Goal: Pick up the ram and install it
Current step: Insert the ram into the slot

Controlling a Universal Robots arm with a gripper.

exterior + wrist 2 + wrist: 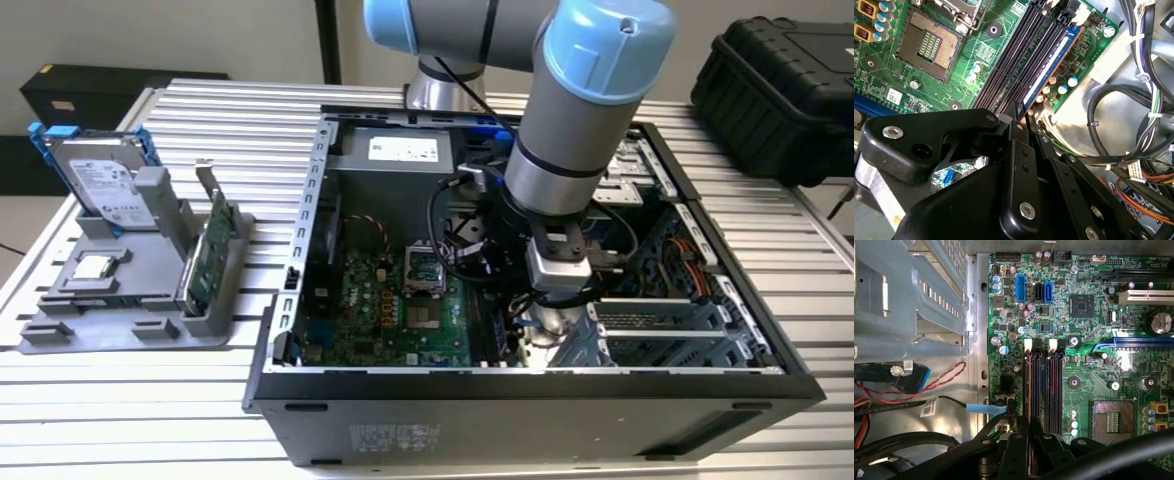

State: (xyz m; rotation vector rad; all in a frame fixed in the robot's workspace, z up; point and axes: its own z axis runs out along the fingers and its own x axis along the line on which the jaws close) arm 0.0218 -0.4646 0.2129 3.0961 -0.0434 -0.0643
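Note:
My arm reaches down into the open computer case [300, 230], with the gripper [537, 338] low over the green motherboard [380, 315]. In the second wrist view the ram [1054, 65], a long thin stick with a blue label, stands on edge along the memory slot nearest the board's edge. The black fingers [1015, 125] are closed on its near end. The first wrist view shows the ram [1029, 385] edge-on, running from the gripper [1029, 427] up to the white slot latches [1028, 344]. The neighbouring slots [1054, 385] hold nothing.
The bare CPU socket [929, 45] lies beside the slots. Black and coloured cables [1134, 130] crowd the case floor next to the board edge. Outside the case, a grey holder [120, 300] carries a hard drive [100, 180] and a green card [211, 255]. A black box [787, 90] sits behind.

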